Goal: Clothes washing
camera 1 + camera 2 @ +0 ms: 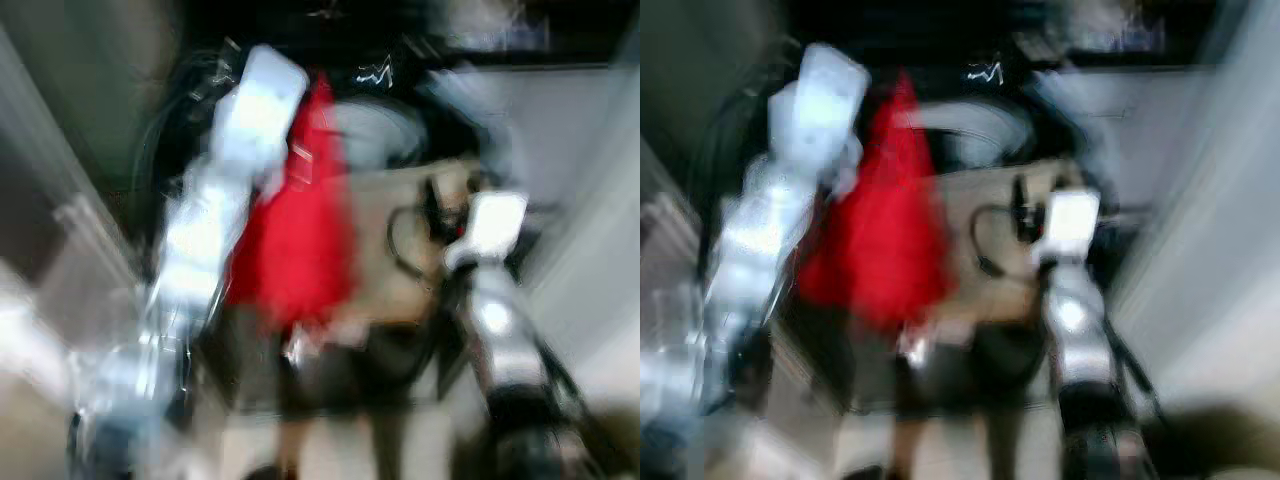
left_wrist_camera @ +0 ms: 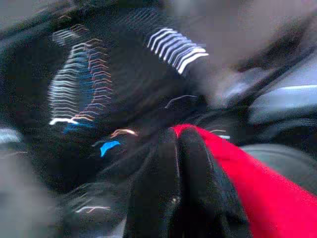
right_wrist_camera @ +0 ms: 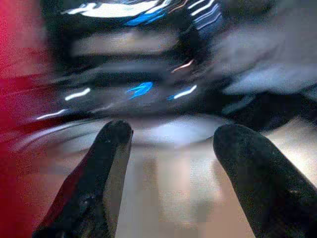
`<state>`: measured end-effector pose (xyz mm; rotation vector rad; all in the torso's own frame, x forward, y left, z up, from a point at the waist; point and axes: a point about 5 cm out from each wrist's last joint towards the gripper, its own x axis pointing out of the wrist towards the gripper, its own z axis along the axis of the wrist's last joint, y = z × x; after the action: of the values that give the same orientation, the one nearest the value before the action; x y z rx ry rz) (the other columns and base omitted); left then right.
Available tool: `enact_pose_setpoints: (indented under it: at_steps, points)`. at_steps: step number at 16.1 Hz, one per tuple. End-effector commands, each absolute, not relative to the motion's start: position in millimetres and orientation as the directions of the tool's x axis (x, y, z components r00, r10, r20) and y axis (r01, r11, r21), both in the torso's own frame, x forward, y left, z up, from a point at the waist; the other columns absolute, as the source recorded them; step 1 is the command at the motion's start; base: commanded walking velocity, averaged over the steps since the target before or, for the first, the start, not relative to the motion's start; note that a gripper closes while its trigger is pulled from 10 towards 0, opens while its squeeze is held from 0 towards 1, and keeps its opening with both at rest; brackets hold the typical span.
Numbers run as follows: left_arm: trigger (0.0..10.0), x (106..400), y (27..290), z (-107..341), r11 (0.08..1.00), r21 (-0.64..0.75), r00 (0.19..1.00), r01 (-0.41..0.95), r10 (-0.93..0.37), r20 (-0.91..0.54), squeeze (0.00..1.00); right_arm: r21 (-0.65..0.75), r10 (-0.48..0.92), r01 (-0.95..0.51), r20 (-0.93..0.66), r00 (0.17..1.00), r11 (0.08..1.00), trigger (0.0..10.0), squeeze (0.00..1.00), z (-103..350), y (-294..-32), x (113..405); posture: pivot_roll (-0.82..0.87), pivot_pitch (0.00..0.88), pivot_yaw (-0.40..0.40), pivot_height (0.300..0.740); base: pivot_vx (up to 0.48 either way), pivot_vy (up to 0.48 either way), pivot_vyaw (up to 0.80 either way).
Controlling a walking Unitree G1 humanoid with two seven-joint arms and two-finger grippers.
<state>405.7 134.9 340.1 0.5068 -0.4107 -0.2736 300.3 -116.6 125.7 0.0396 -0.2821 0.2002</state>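
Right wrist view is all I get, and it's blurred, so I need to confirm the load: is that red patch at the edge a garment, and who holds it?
Observer: Yes, a red garment. It hangs from the raised left hand.
Operator: Is the left hand actually shut on it?
Observer: In the left wrist view its black fingers are pressed together with red cloth coming out beside them.
Operator: And my right hand?
Observer: The right hand is open and holds nothing; the right arm sits lower than the left, beside the hanging cloth.
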Motion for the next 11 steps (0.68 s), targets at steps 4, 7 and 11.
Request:
enact_pose_setpoints:
  at_steps: [4, 7, 11]
  points:
    - [10.0, 409.2, 116.9, 389.3, 0.808, 0.586, 0.845, 0.065, -0.357, 0.399, 0.00, 0.016, 0.154, -0.161, 0.215, 0.964, 0.987, 10.0, 0.00, 108.7, -126.4, 276.2, -0.22, 0.000, 0.196, 0.740, 0.475, 0.000, 0.00]
    - [10.0, 402.5, 100.1, 437.5, 0.768, 0.639, 0.832, -0.040, -0.328, 0.447, 0.00, 0.012, 0.112, -0.116, 0.172, 0.979, 0.993, 10.0, 0.00, 102.7, -135.0, 251.9, -0.28, 0.003, 0.238, 0.740, 0.459, 0.000, 0.00]
    - [10.0, 427.4, 128.4, 360.5, 0.651, 0.758, 0.975, -0.036, -0.143, 0.169, 0.00, -0.004, 0.104, -0.105, 0.171, 0.980, 0.994, 10.0, 0.00, 112.1, -140.9, 233.9, -0.33, 0.032, 0.252, 0.740, 0.000, 0.000, 0.00]
